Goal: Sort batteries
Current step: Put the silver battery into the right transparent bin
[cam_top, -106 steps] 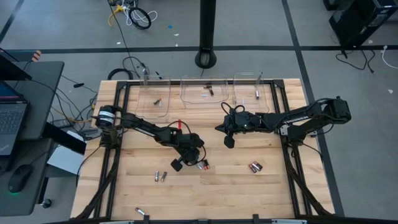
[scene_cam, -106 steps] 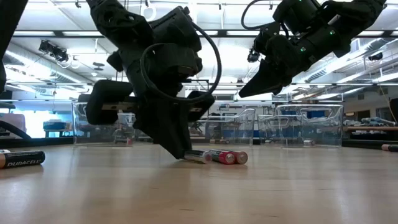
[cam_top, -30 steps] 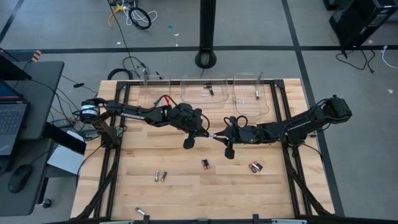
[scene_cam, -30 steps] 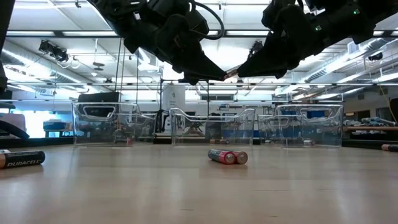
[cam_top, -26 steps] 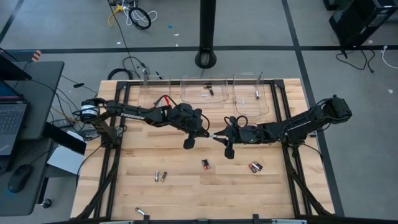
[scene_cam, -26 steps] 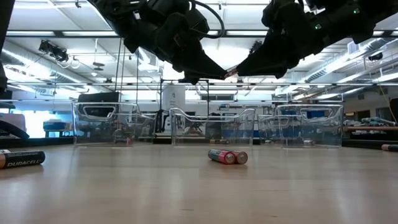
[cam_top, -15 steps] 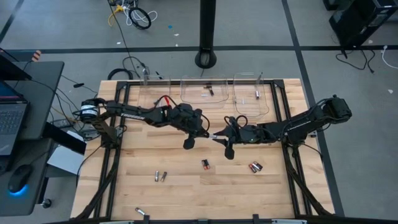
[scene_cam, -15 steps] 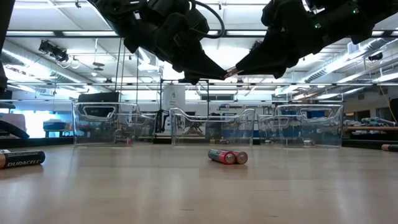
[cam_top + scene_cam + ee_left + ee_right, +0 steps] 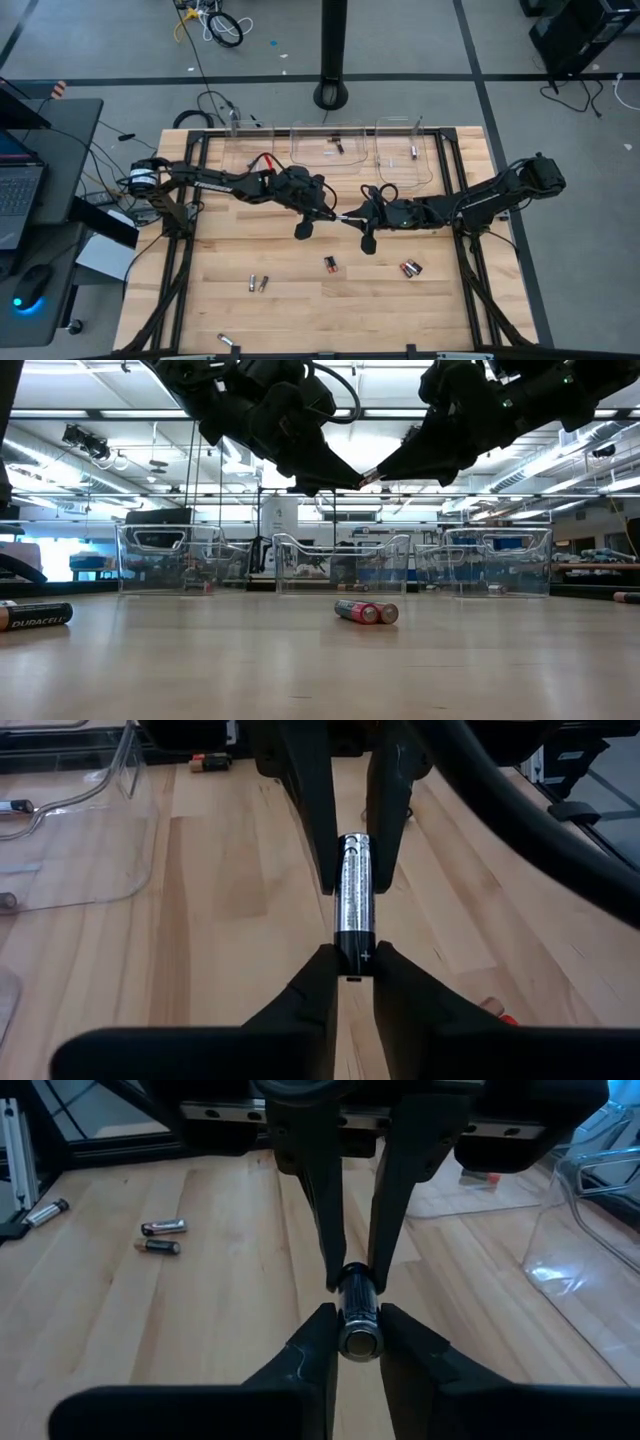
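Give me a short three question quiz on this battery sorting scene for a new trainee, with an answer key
1. True or false: one battery is gripped by both the left gripper and the right gripper above the table.
2. How many clear bins stand along the table's far edge: A two, B three, C five?
3. Fill in: seen from above, the two red-ended batteries lie nearer the ____ arm.

Key: 1 true; 2 B; 3 right.
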Motion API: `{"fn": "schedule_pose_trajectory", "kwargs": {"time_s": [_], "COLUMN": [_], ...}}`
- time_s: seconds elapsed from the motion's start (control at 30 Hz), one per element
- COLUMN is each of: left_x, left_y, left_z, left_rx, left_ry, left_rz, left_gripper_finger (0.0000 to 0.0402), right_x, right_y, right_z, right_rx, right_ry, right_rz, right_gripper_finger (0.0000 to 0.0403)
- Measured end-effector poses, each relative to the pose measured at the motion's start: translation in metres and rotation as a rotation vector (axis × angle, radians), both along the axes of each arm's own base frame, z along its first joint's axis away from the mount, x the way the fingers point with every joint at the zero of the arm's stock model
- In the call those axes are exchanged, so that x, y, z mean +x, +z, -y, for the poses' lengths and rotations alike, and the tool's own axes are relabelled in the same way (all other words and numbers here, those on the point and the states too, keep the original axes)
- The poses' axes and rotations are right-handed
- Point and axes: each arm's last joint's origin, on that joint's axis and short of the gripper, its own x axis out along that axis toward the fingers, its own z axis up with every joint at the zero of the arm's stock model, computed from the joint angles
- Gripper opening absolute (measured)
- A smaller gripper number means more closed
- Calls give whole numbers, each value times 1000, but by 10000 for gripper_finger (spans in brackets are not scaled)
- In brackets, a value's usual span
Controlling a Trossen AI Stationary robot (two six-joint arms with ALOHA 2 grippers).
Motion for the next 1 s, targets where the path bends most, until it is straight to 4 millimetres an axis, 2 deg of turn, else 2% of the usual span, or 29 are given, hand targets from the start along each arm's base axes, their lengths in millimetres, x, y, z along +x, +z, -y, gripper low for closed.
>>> {"fn": "schedule_pose_trajectory", "kwargs": {"time_s": [0.23,0.4,0.67,0.8,1.0], "left_x": [1,2,2,-5,-34], "left_y": [2,4,7,14,4], "left_z": [0,-1,-4,-6,-8], "left_rx": [47,74,203,221,207], "left_ry": [-14,1,35,59,98], "left_rz": [34,55,77,145,238], "left_gripper_finger": [99,104,106,106,106], "right_x": [1,4,14,15,9], "right_y": [0,5,23,32,55], "right_z": [6,10,18,28,48], "right_rx": [4,1,-42,-62,-104], "right_ry": [-14,-24,-43,-96,-209], "right_rz": [2,-26,-116,-202,-332], "right_gripper_finger": [64,64,66,67,66]}}
